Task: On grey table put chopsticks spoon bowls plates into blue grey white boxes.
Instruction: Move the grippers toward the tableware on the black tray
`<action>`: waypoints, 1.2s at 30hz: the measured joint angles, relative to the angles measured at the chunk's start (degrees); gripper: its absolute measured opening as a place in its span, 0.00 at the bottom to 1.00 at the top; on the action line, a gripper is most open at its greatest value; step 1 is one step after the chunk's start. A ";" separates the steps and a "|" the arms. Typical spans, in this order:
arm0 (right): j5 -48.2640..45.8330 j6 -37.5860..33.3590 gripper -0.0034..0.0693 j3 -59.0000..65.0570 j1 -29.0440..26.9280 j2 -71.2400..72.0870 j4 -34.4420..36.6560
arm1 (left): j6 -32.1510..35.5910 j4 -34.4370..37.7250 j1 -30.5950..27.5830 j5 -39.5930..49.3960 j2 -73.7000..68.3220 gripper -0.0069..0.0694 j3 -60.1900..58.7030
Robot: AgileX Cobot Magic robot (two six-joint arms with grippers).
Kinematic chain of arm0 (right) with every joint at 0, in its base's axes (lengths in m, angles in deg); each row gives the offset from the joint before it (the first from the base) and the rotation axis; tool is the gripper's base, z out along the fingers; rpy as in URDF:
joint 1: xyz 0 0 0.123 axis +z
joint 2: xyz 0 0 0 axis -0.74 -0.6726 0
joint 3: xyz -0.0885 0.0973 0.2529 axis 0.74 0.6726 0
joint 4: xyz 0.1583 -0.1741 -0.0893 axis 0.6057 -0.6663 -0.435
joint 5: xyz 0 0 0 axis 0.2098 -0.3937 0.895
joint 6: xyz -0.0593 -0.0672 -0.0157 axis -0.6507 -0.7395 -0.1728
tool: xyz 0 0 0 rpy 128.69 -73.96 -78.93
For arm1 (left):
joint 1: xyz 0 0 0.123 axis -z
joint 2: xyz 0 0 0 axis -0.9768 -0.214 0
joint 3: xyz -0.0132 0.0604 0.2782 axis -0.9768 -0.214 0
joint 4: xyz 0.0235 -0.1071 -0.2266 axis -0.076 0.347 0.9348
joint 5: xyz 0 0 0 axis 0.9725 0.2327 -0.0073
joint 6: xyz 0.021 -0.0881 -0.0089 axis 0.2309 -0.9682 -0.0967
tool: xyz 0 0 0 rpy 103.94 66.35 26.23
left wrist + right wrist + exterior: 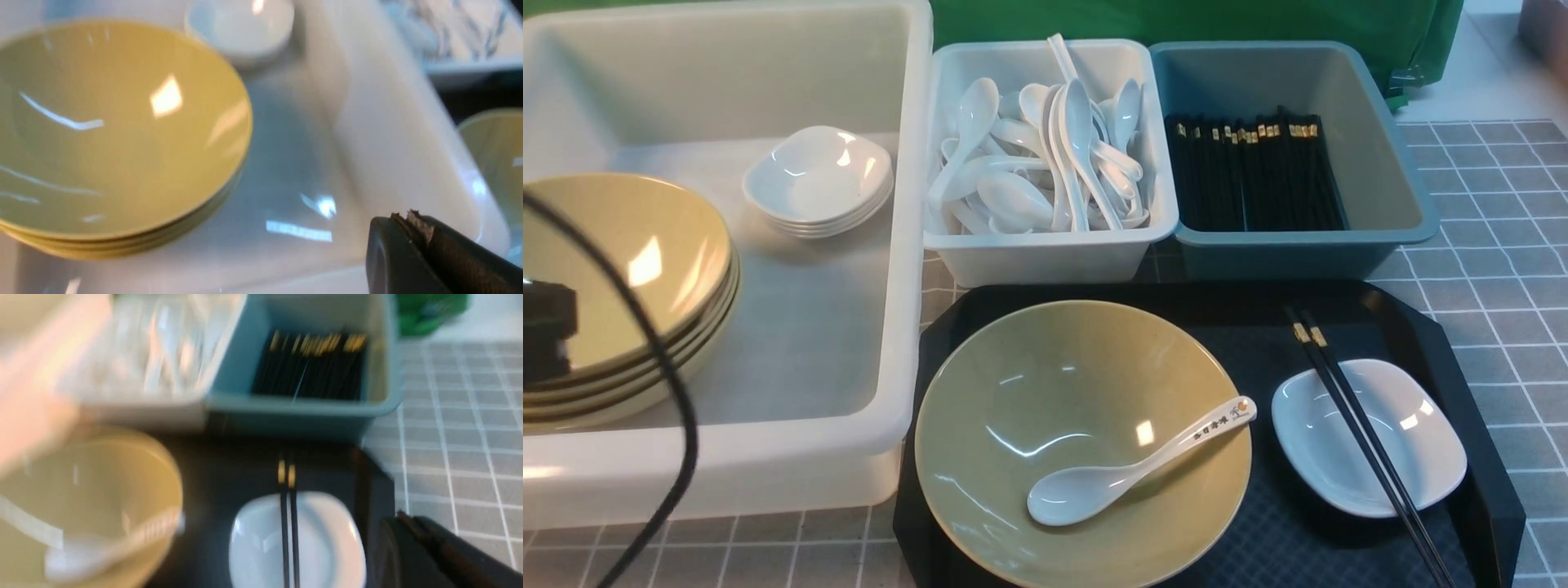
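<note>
Bowls [621, 269], about four stacked, sit in the large white box [913, 269] right by my left gripper [408, 218], which I see pinched closed and empty. Past them, roughly four stacked plates [817, 175]. On the black tray [1258, 343]: one loose bowl [1086, 367] holding one spoon [1127, 465], then one loose plate [1413, 433] under two chopsticks [1360, 425], just beside my right gripper [402, 516], closed, empty.
</note>
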 joint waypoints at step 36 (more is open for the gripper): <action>-2.09 16.22 0.78 -17.21 18.67 -60.64 -20.17 | -2.36 -9.07 48.84 -1.85 -27.13 0.08 9.65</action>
